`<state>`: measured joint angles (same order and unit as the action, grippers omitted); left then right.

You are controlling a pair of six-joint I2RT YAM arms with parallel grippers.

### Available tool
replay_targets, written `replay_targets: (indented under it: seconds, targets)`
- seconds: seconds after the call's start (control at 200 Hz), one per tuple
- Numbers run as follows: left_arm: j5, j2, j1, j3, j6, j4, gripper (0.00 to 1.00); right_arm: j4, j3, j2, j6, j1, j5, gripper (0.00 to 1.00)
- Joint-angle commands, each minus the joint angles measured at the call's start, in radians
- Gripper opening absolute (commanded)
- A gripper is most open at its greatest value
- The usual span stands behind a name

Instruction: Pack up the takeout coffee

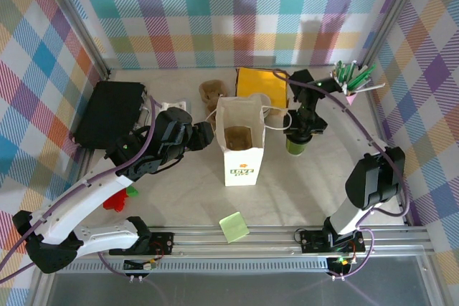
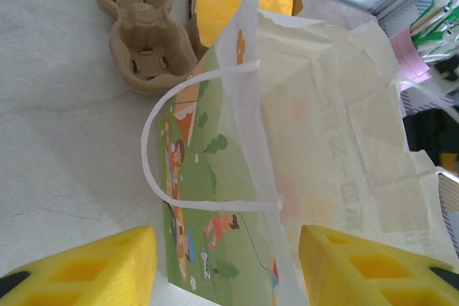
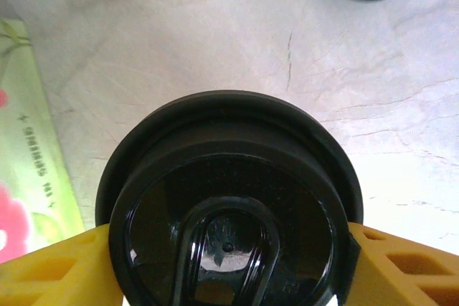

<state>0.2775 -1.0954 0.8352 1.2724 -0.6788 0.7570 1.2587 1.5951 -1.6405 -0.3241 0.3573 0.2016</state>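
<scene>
The takeout coffee (image 1: 296, 146) is held in the air right of the white paper bag (image 1: 242, 163), its green lower part showing under my right gripper (image 1: 297, 137). In the right wrist view its black round lid (image 3: 229, 198) sits between the yellow fingers (image 3: 50, 277), which touch the cup on both sides; my right gripper (image 3: 229, 263) is shut on it. My left gripper (image 1: 203, 134) is at the bag's left side. In the left wrist view it (image 2: 228, 263) stands open, with the bag's printed green side (image 2: 208, 177) and rim between the jaws, untouched.
A brown pulp carrier (image 1: 237, 136) sits inside the bag; another (image 1: 212, 92) lies behind it beside a yellow envelope (image 1: 262, 84). A pink cup of pens (image 1: 351, 80) stands back right, a black box (image 1: 107, 112) at left. A green note (image 1: 234, 226) lies near the front.
</scene>
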Motion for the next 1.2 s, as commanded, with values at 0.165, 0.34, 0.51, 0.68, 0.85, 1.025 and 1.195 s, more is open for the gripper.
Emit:
replay_targets:
  seconds: [0.165, 0.34, 0.51, 0.68, 0.85, 1.025, 1.195]
  targets:
    - [-0.04, 0.035, -0.007, -0.025, 0.02, -0.028, 0.53, 0.272, 0.288, 0.067, 0.018, 0.023, 0.057, 0.65]
    - [-0.052, 0.045, -0.004, -0.04, 0.009, -0.035, 0.52, 0.348, 0.456, 0.061, 0.012, 0.043, 0.078, 0.65]
    - [-0.053, 0.059, 0.0, -0.056, 0.0, -0.038, 0.51, 0.407, 0.605, 0.029, 0.004, 0.072, 0.082, 0.63]
    - [-0.051, 0.068, 0.005, -0.077, -0.014, -0.041, 0.51, 0.47, 0.786, -0.051, -0.006, 0.106, 0.094, 0.63]
    - [-0.064, 0.068, 0.018, -0.097, -0.018, -0.06, 0.48, 0.521, 0.964, -0.144, -0.018, 0.149, 0.08, 0.62]
    - [-0.075, 0.055, 0.036, -0.113, -0.025, -0.077, 0.48, 0.521, 1.046, -0.187, -0.042, 0.225, 0.065, 0.62]
    - [-0.071, 0.056, 0.045, -0.12, -0.028, -0.084, 0.47, 0.486, 1.07, -0.205, -0.045, 0.288, 0.013, 0.61]
